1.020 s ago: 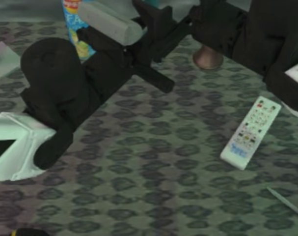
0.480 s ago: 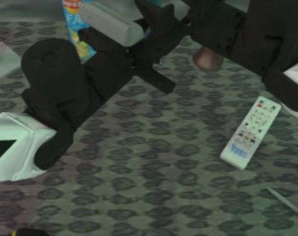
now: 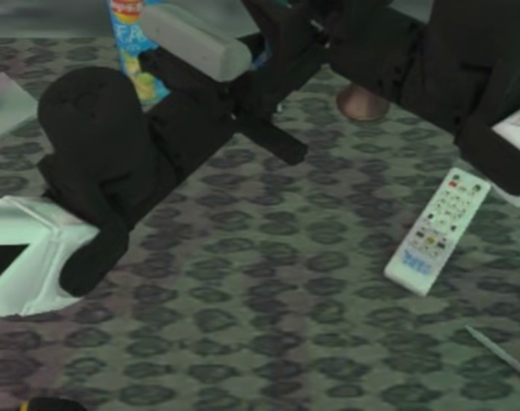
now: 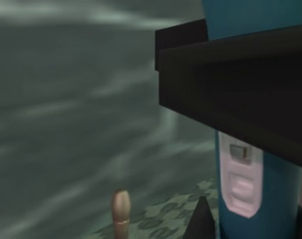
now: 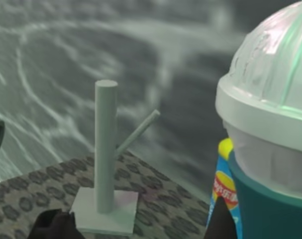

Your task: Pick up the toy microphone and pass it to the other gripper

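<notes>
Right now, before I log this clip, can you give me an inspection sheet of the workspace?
Surface: table under a dark leaf-patterned cloth.
Job's things: toy microphone, teal handle with a white switch strip, held off the table; white head close in the right wrist view.
Clutter: remote control, chip can, brown bell-shaped object, grey rack, thin stick.
Grippers: left gripper and right gripper meet at the table's far edge; grip hidden.
Cables: nothing seen.
Surroundings: blurred grey backdrop.
</notes>
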`<action>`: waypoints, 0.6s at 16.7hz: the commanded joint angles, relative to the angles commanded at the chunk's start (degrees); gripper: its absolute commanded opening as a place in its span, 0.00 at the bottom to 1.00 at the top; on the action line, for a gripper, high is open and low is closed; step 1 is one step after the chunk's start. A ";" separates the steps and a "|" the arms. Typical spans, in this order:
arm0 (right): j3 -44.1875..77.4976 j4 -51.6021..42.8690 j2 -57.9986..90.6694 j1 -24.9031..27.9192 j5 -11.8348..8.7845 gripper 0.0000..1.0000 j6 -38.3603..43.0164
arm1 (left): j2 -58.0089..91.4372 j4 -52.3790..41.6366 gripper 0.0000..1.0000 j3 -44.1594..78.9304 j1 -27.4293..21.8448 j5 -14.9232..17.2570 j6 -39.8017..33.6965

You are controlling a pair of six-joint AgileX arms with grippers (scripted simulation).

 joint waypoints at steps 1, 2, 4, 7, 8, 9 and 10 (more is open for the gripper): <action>0.00 0.00 0.00 0.00 0.00 0.00 0.00 | 0.00 0.00 0.00 0.00 0.00 0.00 0.00; 0.00 0.00 0.00 0.00 0.00 0.00 0.00 | 0.00 0.00 0.00 0.00 0.00 0.00 0.00; 0.00 0.00 0.00 0.00 0.00 0.00 0.00 | 0.00 0.00 0.00 0.00 0.00 0.00 0.00; 0.00 0.00 0.00 0.00 0.00 0.00 0.00 | 0.00 0.00 0.00 0.00 0.00 0.00 0.00; 0.00 0.00 0.00 0.00 0.00 0.00 0.00 | 0.00 0.00 0.08 0.00 0.00 0.00 0.00; 0.00 0.00 0.00 0.00 0.00 0.00 0.00 | 0.00 0.00 0.15 0.00 0.00 0.00 0.00; 0.00 0.00 0.00 0.00 0.00 0.00 0.00 | 0.00 0.00 0.23 0.00 0.00 0.00 0.00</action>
